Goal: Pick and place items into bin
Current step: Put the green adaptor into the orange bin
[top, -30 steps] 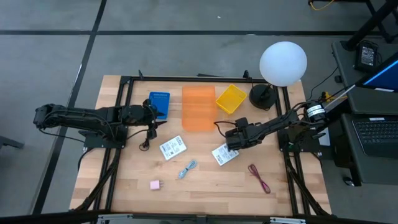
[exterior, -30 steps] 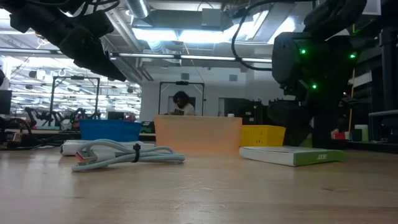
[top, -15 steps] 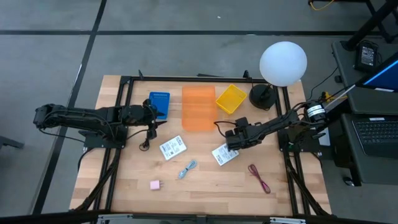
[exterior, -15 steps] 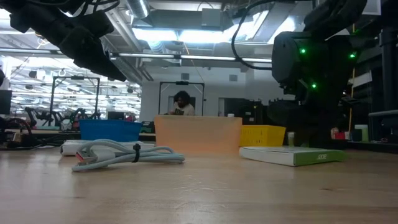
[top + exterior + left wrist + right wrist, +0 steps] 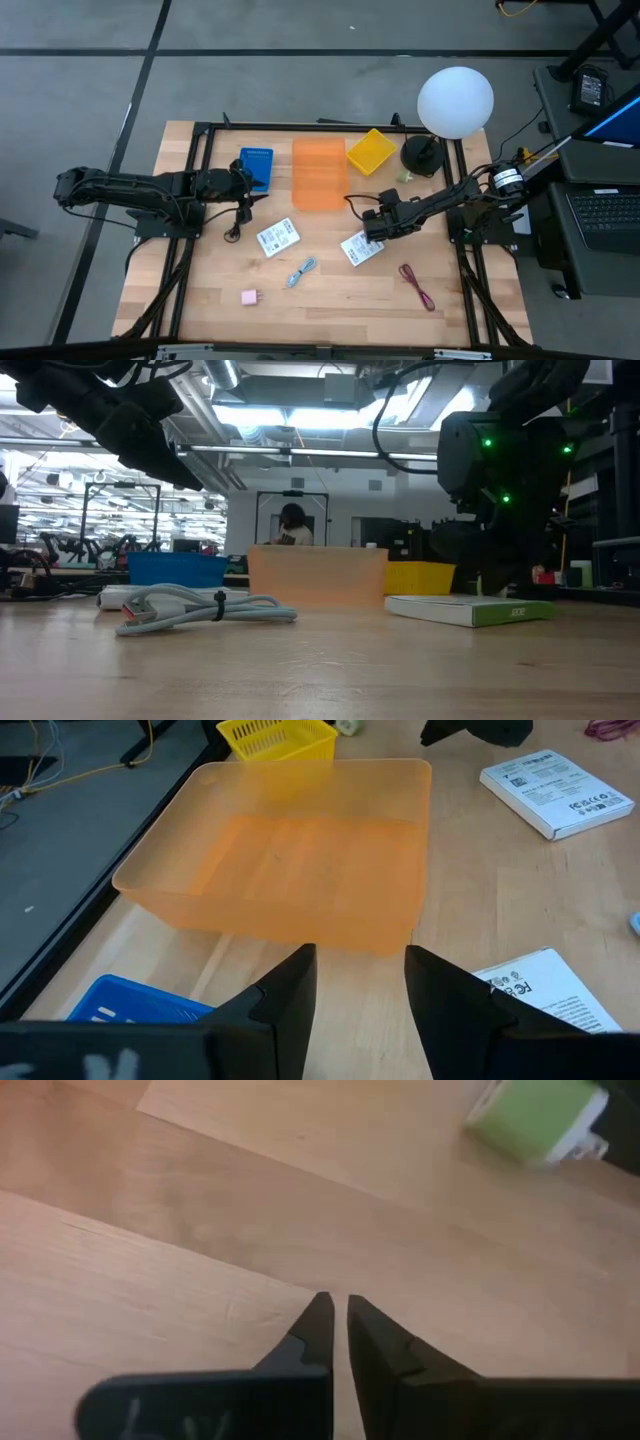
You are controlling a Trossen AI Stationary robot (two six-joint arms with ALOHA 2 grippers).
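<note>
The orange bin (image 5: 319, 174) sits mid-desk toward the back edge, seemingly empty. The right gripper (image 5: 372, 229) hovers near a green charger, fingers together on nothing; it should reopen and straddle it. The left gripper (image 5: 246, 189), fingers apart, waits by the blue bin (image 5: 256, 167).

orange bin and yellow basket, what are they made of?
Orange bin: looks like translucent, slightly frosted plastic; the wood shows faintly through its smooth walls. Yellow basket: seems opaque moulded plastic with slatted, grid-like sides. Neither shows any metal glint, though the look alone can't confirm.
</note>
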